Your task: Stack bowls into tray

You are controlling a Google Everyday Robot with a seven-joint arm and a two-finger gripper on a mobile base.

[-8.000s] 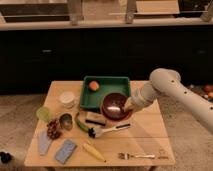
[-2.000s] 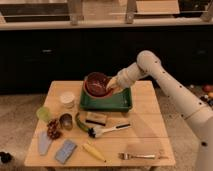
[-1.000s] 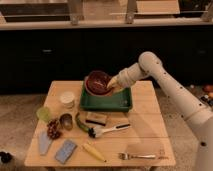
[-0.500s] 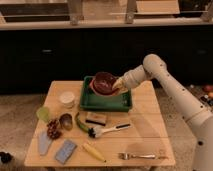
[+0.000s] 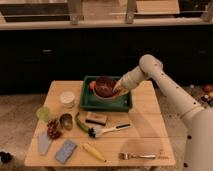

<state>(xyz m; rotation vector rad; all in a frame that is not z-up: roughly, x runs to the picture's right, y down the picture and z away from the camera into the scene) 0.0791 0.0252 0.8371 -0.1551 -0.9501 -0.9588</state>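
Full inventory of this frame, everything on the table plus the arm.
Dark red round bowl: 1, maroon, held above tray.
Green rectangular plastic tray: 1, table's far centre.
Orange item: 1, in tray, beside bowl.
Small white round tub: 1, left of tray.
Green cup: 1, left edge.
Small metal cup: 1, right of green cup.
Dish brush: 1, black-white, centre.
Blue-grey sponge: 1, front left.
Yellow banana: 1, front centre.
Fork: 1, front right.
Wooden table: 1.
Gripper: 1, at bowl's right rim, over tray.

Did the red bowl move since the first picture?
Yes. The bowl went from the tray's front right corner back over the green tray, with the gripper at its rim.
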